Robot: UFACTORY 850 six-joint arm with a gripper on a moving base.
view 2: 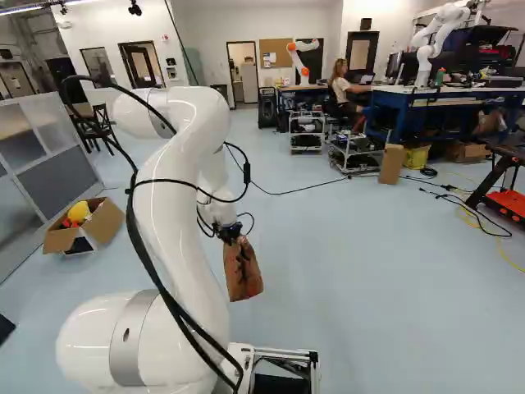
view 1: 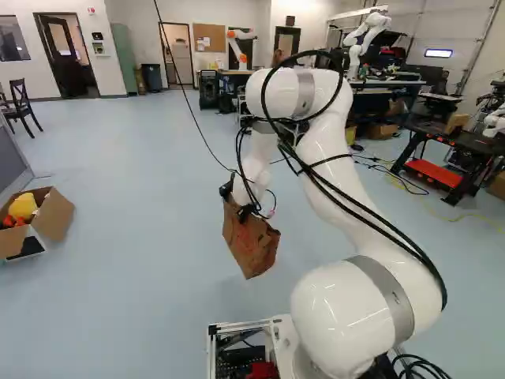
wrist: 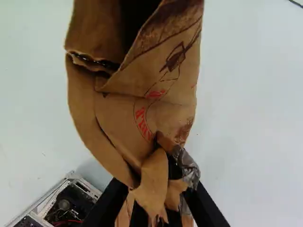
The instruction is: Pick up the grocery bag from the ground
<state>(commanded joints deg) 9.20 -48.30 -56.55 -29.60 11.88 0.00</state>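
Note:
The black gripper (view 1: pixel 237 204) hangs ahead of the arm in the left base view, with the brown paper grocery bag (view 1: pixel 250 241) below it. In the right base view the bag (view 2: pixel 243 271) hangs clear of the floor. Seen from the wrist, the gripper (wrist: pixel 158 208) is shut on the crumpled paper of the bag (wrist: pixel 156 111), which stretches out ahead of the fingers. The pinched paper covers most of the fingertips.
A cardboard box (view 2: pixel 102 222) with yellow and red things stands on the floor by a grey partition (view 2: pixel 45 164). Farther off are a black cart (view 1: pixel 454 150), a blue workbench (view 2: pixel 467 103) and another robot (view 2: pixel 435 37). Cables lie on the floor at the right.

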